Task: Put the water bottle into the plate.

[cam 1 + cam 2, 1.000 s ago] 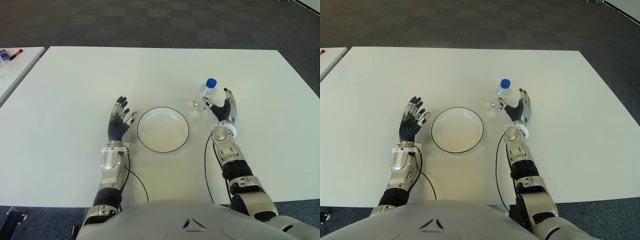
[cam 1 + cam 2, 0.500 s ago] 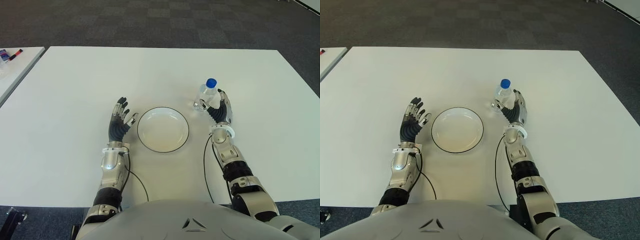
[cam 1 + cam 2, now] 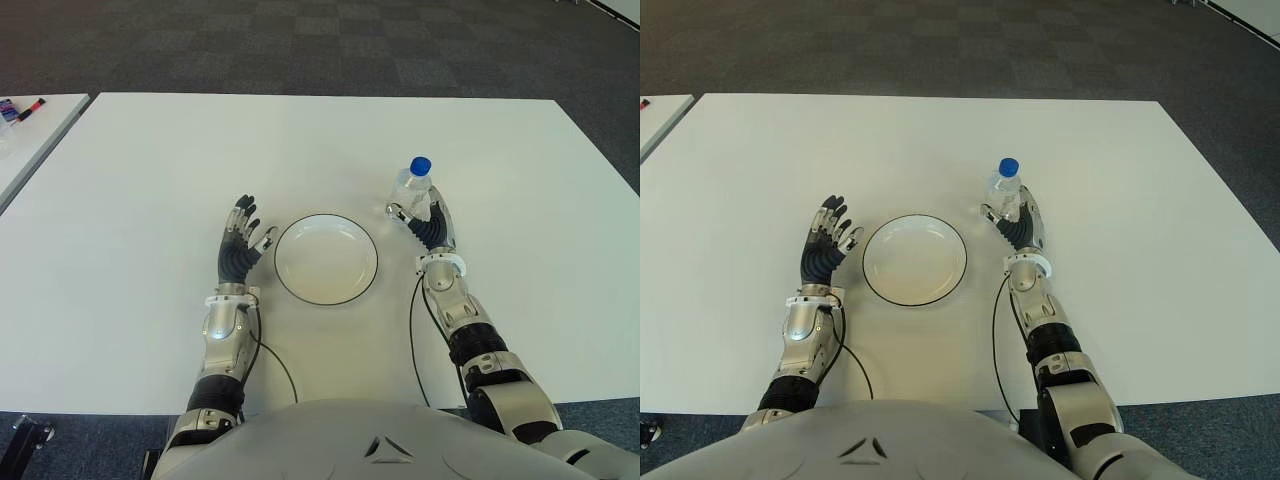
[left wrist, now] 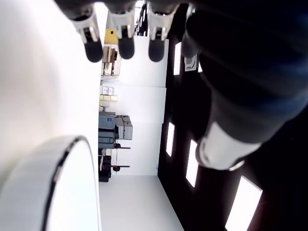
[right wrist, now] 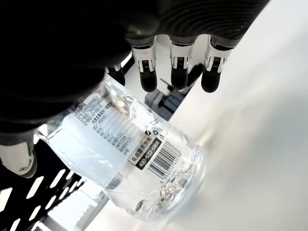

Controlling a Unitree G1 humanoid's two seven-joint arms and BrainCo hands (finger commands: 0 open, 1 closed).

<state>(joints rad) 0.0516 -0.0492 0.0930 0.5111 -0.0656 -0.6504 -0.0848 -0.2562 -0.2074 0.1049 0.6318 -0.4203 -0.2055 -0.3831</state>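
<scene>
A clear water bottle (image 3: 412,188) with a blue cap stands upright on the white table (image 3: 150,170), just right of the white plate (image 3: 326,260) with its dark rim. My right hand (image 3: 425,215) is up against the bottle's near right side. In the right wrist view the bottle (image 5: 130,154) lies between the thumb and the straight fingers (image 5: 179,62), which are not closed on it. My left hand (image 3: 240,240) shows open to the left of the plate, fingers spread, holding nothing.
A second white table (image 3: 30,130) stands at the far left with small items (image 3: 20,108) on it. Dark carpet lies beyond the table's far edge. A black cable (image 3: 412,330) runs along my right forearm.
My right hand has slid left up to the bottle, so the bottle now sits between thumb and fingers. Bottle, plate and left hand have stayed put.
</scene>
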